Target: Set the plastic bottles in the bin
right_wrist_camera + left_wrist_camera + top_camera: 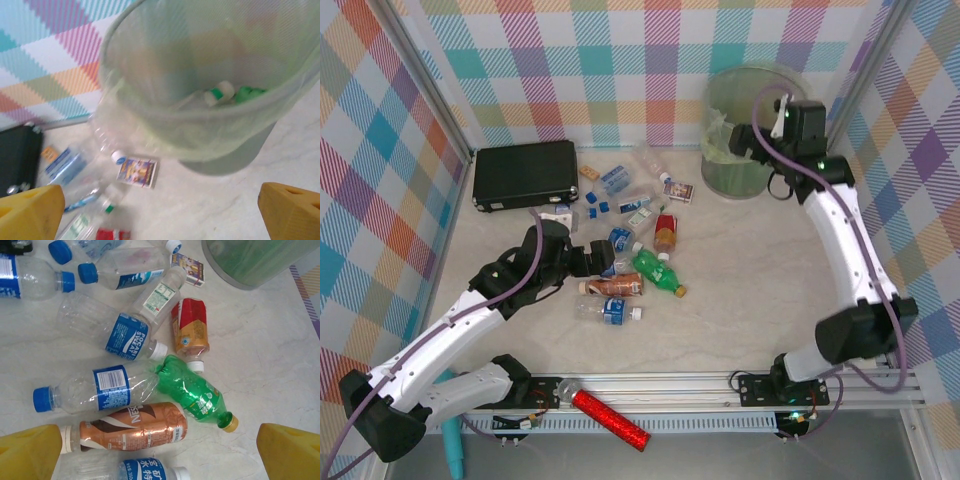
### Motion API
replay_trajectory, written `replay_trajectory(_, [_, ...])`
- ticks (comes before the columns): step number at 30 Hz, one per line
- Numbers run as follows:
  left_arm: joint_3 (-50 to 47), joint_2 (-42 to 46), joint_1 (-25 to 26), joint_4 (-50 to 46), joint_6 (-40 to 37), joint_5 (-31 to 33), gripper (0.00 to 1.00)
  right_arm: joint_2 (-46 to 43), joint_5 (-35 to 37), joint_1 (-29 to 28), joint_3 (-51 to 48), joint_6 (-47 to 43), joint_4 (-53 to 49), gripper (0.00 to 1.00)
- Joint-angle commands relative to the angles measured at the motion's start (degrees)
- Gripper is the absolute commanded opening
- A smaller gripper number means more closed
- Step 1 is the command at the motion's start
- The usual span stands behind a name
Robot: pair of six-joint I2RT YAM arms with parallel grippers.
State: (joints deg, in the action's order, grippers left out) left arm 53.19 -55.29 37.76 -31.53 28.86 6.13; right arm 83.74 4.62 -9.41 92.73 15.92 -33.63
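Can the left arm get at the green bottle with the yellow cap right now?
Probably yes. The left gripper hovers open well above and to the left of the green bottle, which lies with nothing on top of it. The brown bottle close alongside may crowd one finger.

ten plastic bottles (125,335) lie loose on the table (750,290), by my count from the left wrist view: seven clear, one green bottle (192,392), one brown bottle (135,430), one red bottle (190,327). an eleventh shows just a white cap (173,245). one bin (730,175), holding a green shape (247,93) too blurred to count. one black case (525,172), one small printed box (680,190), one red glittery cylinder (610,419).
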Motion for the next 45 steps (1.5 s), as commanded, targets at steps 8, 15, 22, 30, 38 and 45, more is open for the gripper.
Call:
replay_trajectory(8, [-6.9, 1.4, 0.5, -5.8, 19.5, 2.1, 1.0, -21.6, -2.9, -8.5, -29.5, 3.5, 14.4, 0.99])
replay_trajectory(15, [-11.2, 3.2, 0.7, -11.0, 26.1, 5.0, 0.99, -25.1, -2.5, -16.7, -39.7, 3.7, 18.7, 0.99])
replay_trajectory(22, [-17.5, 6.4, 1.3, -10.0, 41.8, 3.7, 0.96, -21.8, -1.2, -22.3, -45.0, 2.9, 25.6, 0.99])
replay_trajectory(30, [-22.5, 5.3, 6.7, -5.2, 57.7, 8.1, 0.93, -21.1, -0.8, -25.5, -49.0, 2.3, 30.3, 0.99])
replay_trajectory(38, [-23.9, 0.6, 10.0, 0.9, 66.4, 8.9, 0.94, -21.5, -0.5, -26.5, -51.3, 2.6, 31.7, 0.99])
replay_trajectory(45, [-23.4, -5.4, 11.2, 4.8, 69.3, 8.9, 0.92, -22.0, 0.9, -26.6, -52.7, 2.7, 32.8, 0.99])
